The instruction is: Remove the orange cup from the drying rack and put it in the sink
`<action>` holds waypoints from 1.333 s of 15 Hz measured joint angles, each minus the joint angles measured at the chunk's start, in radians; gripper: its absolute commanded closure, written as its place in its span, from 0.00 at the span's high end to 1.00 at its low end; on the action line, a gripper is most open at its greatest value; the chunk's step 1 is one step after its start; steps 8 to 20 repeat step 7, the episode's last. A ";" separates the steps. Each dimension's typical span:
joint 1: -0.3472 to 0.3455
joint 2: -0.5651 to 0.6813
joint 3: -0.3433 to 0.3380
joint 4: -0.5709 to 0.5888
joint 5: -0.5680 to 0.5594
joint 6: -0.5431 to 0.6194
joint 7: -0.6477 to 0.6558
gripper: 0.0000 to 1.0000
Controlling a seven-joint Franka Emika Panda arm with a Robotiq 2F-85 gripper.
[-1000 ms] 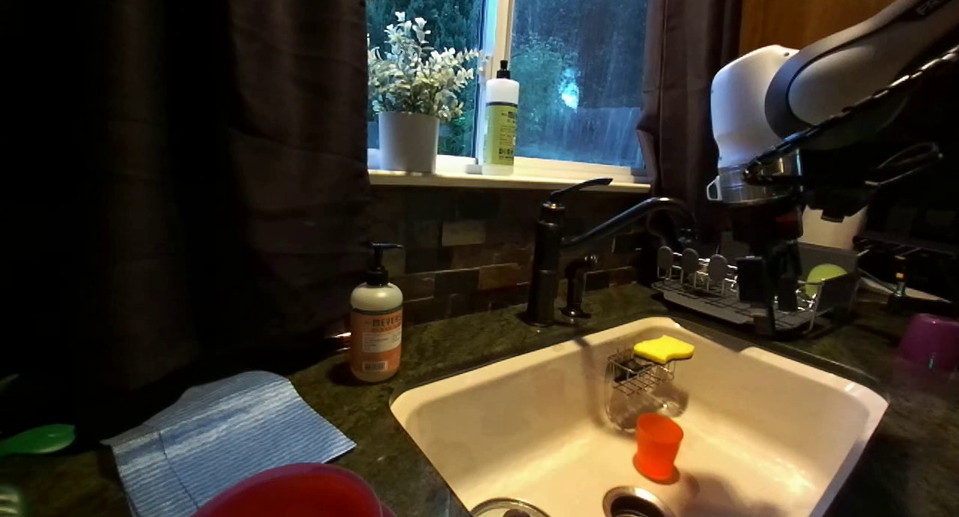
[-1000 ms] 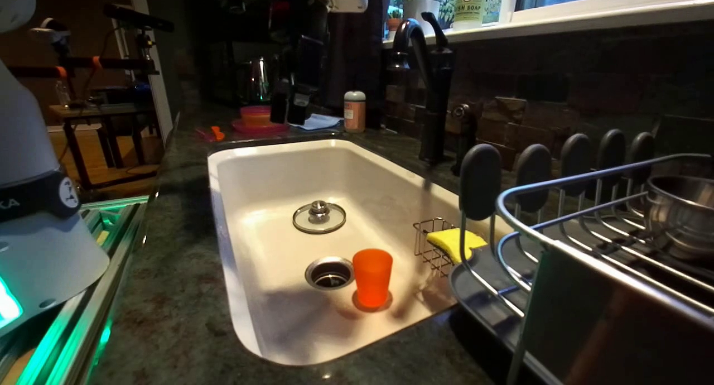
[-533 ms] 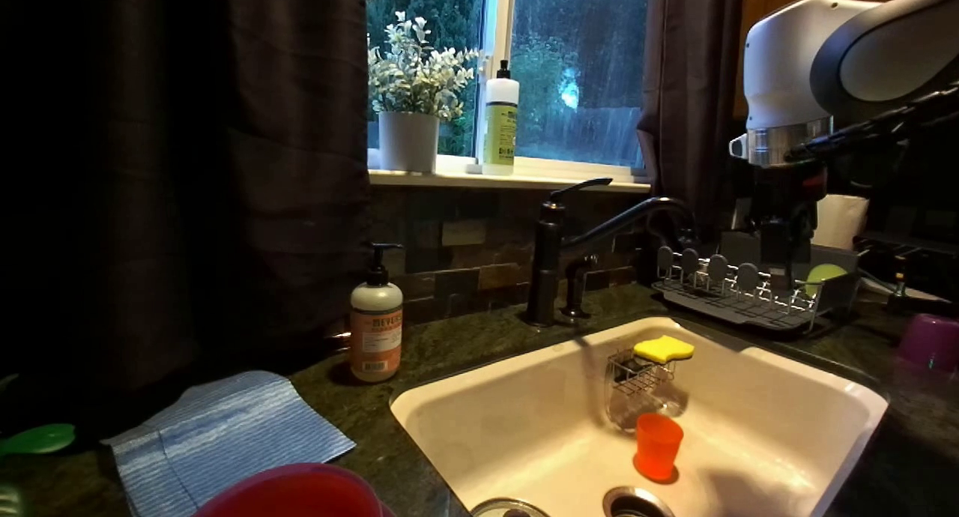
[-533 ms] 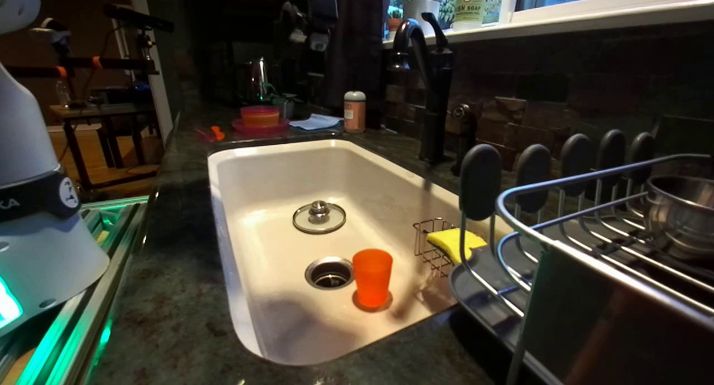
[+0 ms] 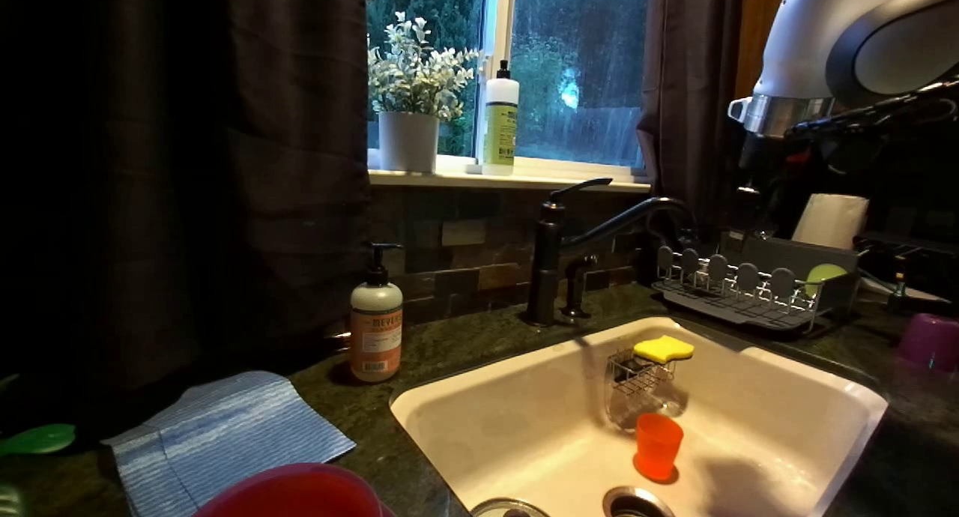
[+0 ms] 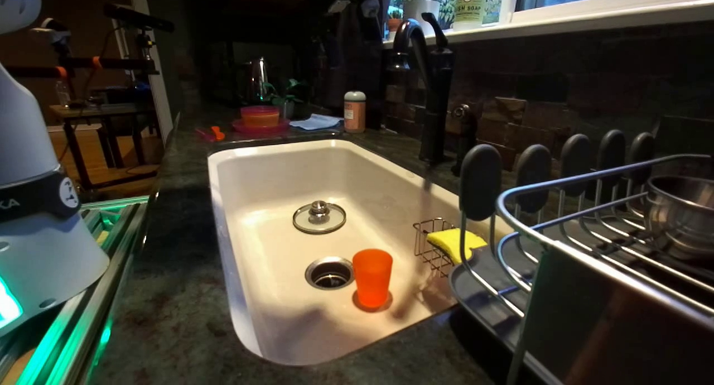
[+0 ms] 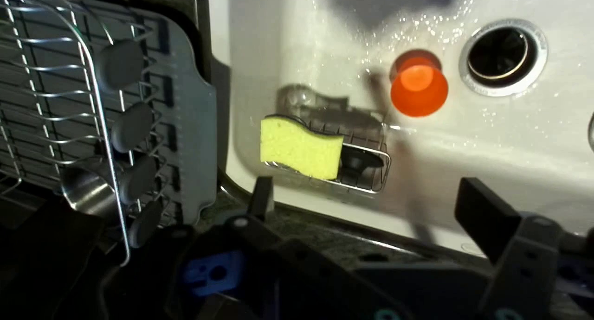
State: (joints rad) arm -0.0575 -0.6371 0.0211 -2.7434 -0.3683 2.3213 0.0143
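Note:
The orange cup (image 5: 658, 447) stands upright on the sink floor, beside the drain; it also shows in an exterior view (image 6: 372, 277) and in the wrist view (image 7: 420, 93). The white sink (image 6: 268, 164) surrounds it. The drying rack (image 5: 749, 301) stands on the counter by the sink and shows at the left of the wrist view (image 7: 106, 125). My gripper (image 7: 371, 199) is open, its fingers wide apart with nothing between them. It is high above the counter edge at the faucet side, apart from the cup. In both exterior views the gripper is dark and hard to make out.
A yellow sponge (image 7: 300, 148) sits in a wire caddy (image 7: 366, 169) on the sink wall. The black faucet (image 5: 551, 262) stands behind the sink. A glass lid (image 6: 319, 217) lies in the sink. A metal pot (image 6: 683, 215) is in the rack. A soap bottle (image 5: 377, 330) stands on the counter.
My arm and gripper have risen, and the gripper has tilted and moved toward the window side. The orange cup has stayed in place in the sink.

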 measured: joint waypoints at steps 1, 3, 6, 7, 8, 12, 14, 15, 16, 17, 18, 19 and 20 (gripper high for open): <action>0.003 0.005 -0.006 0.000 0.006 0.017 -0.005 1.00; 0.007 0.013 -0.011 0.000 0.010 0.025 -0.005 1.00; 0.011 0.014 -0.012 0.001 0.012 0.025 -0.005 1.00; 0.011 0.014 -0.012 0.001 0.012 0.025 -0.005 1.00; 0.011 0.014 -0.012 0.001 0.012 0.025 -0.005 1.00; 0.011 0.014 -0.012 0.001 0.012 0.025 -0.005 1.00; 0.011 0.014 -0.012 0.001 0.012 0.025 -0.005 1.00; 0.011 0.014 -0.012 0.001 0.012 0.025 -0.005 1.00; 0.011 0.014 -0.012 0.001 0.012 0.025 -0.005 1.00; 0.011 0.014 -0.012 0.001 0.012 0.025 -0.005 1.00; 0.011 0.014 -0.012 0.001 0.012 0.025 -0.005 1.00; 0.011 0.014 -0.012 0.001 0.012 0.025 -0.005 1.00; 0.011 0.014 -0.012 0.001 0.012 0.025 -0.005 1.00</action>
